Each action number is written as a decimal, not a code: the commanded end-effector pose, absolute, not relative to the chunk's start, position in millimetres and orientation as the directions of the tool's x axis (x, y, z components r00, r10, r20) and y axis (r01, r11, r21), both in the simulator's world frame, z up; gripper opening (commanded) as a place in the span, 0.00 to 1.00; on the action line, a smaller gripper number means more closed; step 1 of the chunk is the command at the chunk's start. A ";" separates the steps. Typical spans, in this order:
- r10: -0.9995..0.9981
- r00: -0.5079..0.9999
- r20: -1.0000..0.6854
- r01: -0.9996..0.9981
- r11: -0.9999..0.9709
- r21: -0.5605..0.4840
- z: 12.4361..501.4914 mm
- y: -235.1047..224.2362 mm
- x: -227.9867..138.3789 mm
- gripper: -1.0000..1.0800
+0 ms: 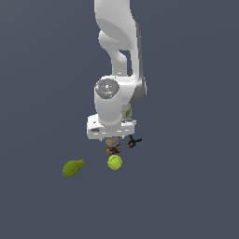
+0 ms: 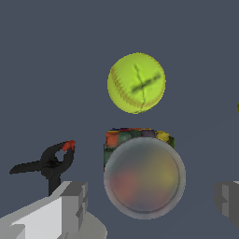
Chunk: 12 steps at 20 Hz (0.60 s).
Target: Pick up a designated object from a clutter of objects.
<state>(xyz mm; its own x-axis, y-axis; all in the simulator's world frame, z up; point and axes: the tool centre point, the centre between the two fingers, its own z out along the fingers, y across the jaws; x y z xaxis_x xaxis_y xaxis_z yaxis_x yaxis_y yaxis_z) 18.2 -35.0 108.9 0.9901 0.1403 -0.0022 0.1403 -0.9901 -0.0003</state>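
Note:
The multicoloured can (image 2: 142, 177) stands upright with its grey metallic top facing the wrist camera. It sits between my gripper's (image 2: 150, 201) two fingers, which stand apart on either side with gaps to the can. In the exterior view the gripper (image 1: 112, 140) is low over the can (image 1: 113, 148), which is mostly hidden under the hand. The gripper is open and holds nothing.
A yellow-green ball (image 1: 115, 162) (image 2: 136, 82) lies just beyond the can. A black-red clamp (image 1: 134, 141) (image 2: 49, 164) lies beside it. A green leaf-like item (image 1: 73, 167) lies toward the exterior view's left. The tall white bottle is hidden behind the arm.

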 end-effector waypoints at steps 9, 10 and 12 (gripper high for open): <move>0.141 0.990 -0.001 0.141 -0.990 0.000 81.8 -35.1 17.4 0.96; 0.142 0.990 -0.001 0.142 -0.990 0.000 76.7 -34.9 17.3 0.96; 0.142 0.990 -0.001 0.142 -0.990 0.000 68.1 -35.1 17.2 0.96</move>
